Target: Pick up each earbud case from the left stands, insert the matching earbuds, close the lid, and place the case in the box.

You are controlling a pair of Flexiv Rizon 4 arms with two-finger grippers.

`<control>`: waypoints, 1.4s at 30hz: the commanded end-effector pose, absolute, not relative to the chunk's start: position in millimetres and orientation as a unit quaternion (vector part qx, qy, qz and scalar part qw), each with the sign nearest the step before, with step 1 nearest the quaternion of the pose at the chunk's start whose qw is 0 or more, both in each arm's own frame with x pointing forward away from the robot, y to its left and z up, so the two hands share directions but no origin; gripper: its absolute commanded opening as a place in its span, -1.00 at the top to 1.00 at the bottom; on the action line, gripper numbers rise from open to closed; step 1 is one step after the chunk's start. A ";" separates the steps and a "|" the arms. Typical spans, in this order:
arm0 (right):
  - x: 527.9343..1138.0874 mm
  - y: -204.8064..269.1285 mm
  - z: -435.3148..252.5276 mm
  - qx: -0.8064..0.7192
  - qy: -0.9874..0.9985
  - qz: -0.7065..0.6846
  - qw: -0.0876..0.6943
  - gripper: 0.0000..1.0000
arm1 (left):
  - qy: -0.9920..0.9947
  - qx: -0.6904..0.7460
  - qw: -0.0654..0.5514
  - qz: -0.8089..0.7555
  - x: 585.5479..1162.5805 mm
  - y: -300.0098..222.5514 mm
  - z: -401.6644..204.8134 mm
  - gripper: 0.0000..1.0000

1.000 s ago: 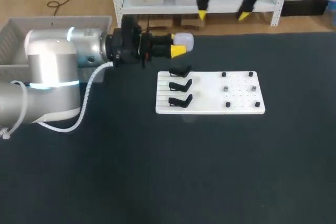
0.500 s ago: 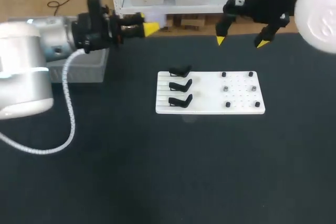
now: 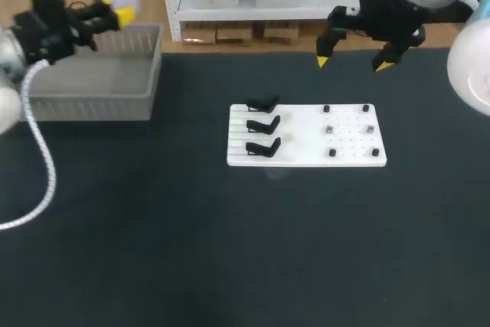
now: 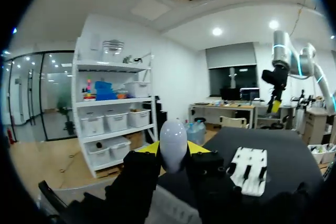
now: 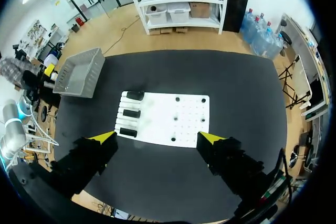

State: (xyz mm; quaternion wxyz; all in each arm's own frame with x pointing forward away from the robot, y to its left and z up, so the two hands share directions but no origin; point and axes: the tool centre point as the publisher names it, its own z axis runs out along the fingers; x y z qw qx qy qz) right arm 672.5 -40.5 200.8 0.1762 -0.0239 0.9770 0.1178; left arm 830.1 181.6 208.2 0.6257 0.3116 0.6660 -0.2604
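**Left pincer (image 3: 116, 10) clenched on earbud case (image 4: 173, 139) above the box (image 3: 92, 102)**

Left pincer grips the pale, egg-shaped earbud case from two sides, high over the grey box at the worktop's far left corner. To place it well, the case should probably be lowered inside the box walls before letting go, so the lid does not pop open. Right pincer (image 3: 352, 63) hangs released and empty over the worktop's far edge, beyond the white board (image 3: 348, 157) with three bare black stands (image 3: 262, 125).
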 end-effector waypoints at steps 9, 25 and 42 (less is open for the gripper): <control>669.2 -41.4 199.9 -0.021 0.974 0.118 0.192 -1.00 | 0.741 0.222 0.623 -0.117 901.5 247.5 167.8 1.00; 669.2 -41.4 199.9 -0.021 0.974 0.118 0.192 -1.00 | 0.758 0.222 0.603 -0.108 884.8 264.9 155.5 -1.00; 669.2 -41.4 199.9 -0.021 0.974 0.118 0.192 -1.00 | 0.751 0.228 0.611 -0.103 870.6 259.0 169.4 -1.00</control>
